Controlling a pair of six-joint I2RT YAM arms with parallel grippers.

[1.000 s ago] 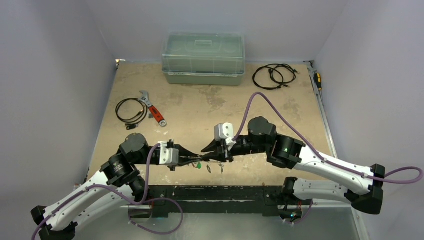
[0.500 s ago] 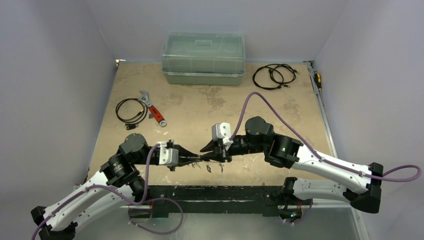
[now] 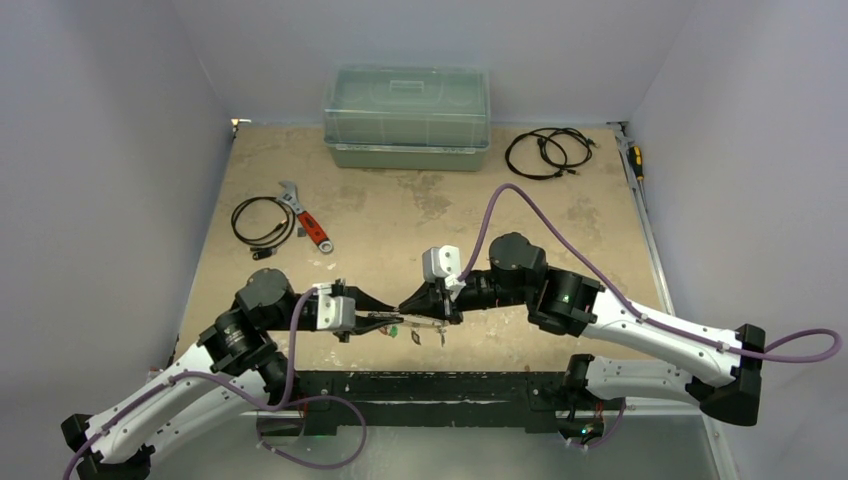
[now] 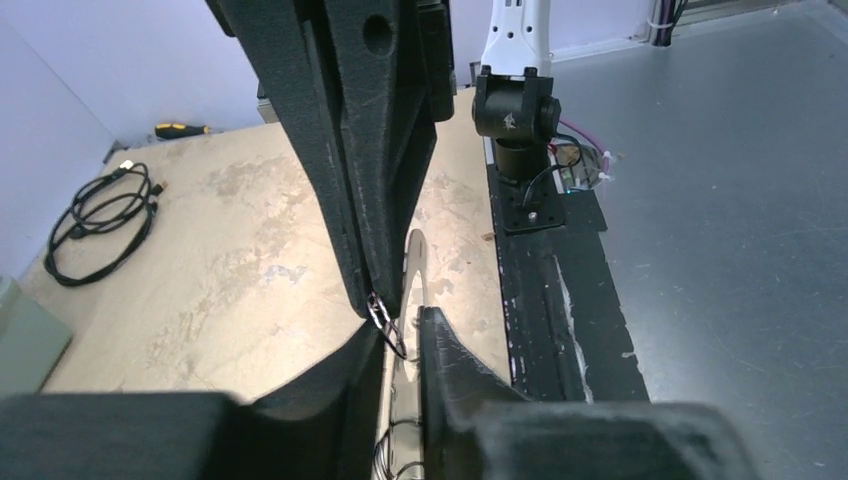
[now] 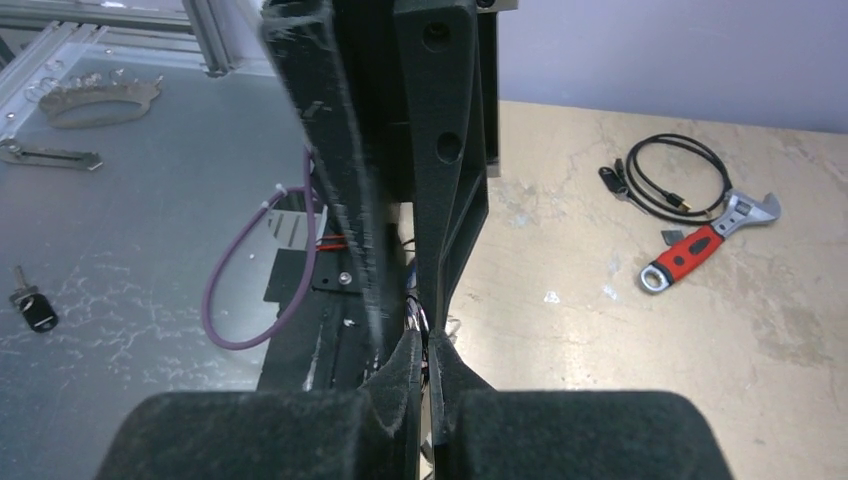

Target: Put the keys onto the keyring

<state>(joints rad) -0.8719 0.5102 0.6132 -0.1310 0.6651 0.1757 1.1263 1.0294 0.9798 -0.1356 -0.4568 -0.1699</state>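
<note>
Both grippers have edged slightly leftward along the near edge of the table (image 3: 420, 215) since a second ago, the right arm more than the left. From above, the left gripper (image 3: 383, 319) and right gripper (image 3: 404, 304) meet tip to tip. The keyring (image 3: 415, 321) is only a thin silver line between them, with keys (image 3: 396, 329) hanging under it, one green-tagged. How the fingers stand can't be read there.

The left wrist view settles it: the left fingers (image 4: 452, 365) are opening around the keyring, which shows edge-on as a flat silver strip. Its long axis runs straight out from that gripper toward the right arm's base, so left to right across the table, parallel to the near edge. In the same view a small ring (image 4: 386, 322) sits at the tips of the right gripper's fingers, just beside the keyring.

The right wrist view shows those fingers (image 5: 400, 372) all but pressed together on a sliver of metal. Only this view shows a loose key (image 5: 30, 307) with a black tag lying on the metal floor beside the table, and a silver crescent (image 5: 98, 100) farther off.

A wrench (image 3: 306, 221) and a cable (image 3: 262, 221) beside it lie well apart from the grippers. The bin (image 3: 407, 115) at the far edge has its clear lid shut; its contents can't be made out.
</note>
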